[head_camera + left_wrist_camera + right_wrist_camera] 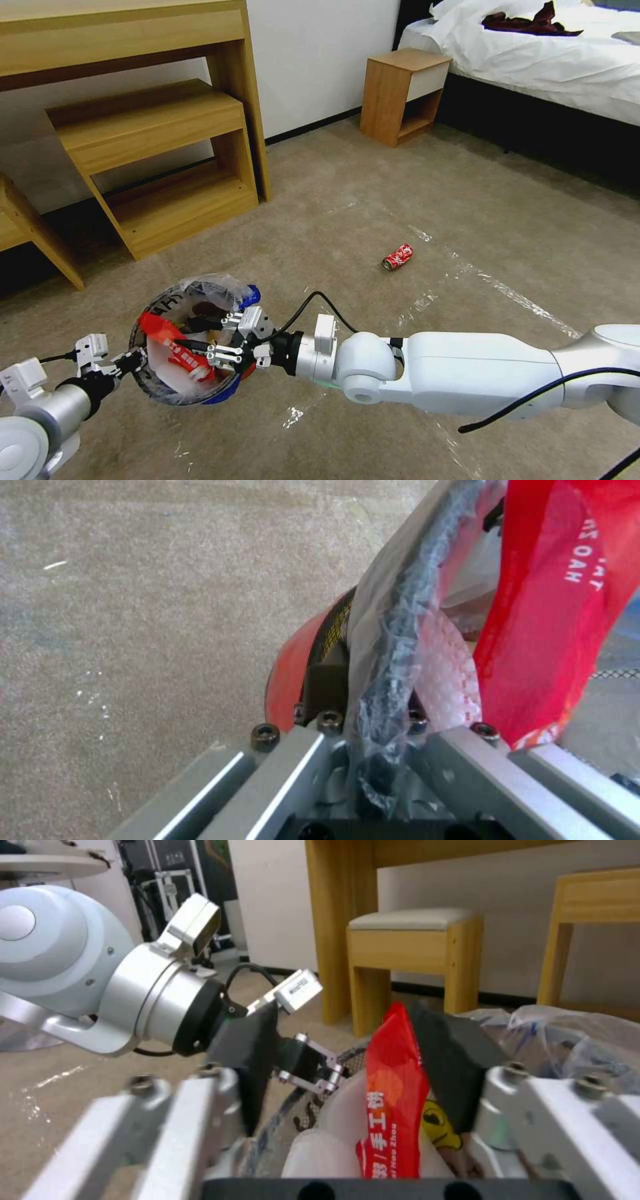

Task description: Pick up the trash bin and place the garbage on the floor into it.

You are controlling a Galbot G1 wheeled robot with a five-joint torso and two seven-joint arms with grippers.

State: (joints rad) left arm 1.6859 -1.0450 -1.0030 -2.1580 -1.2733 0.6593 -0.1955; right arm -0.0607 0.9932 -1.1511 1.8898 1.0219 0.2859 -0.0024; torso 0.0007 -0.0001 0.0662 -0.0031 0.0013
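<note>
The left claw (pixel 130 362) pinches the trash bin (pixel 167 393) rim. The right claw (pixel 223 341), spread, is over its mouth beside a red wrapper (pixel 175 347). The crushed can (pixel 397 257) lies at 2 o'clock, its long axis toward 2 o'clock.

My right claw (pixel 347 1075) stands spread around a red wrapper (pixel 393 1090) over the trash bin (pixel 560 1040). Left claw (pixel 313 1072) at half past eight grips the rim.
</note>
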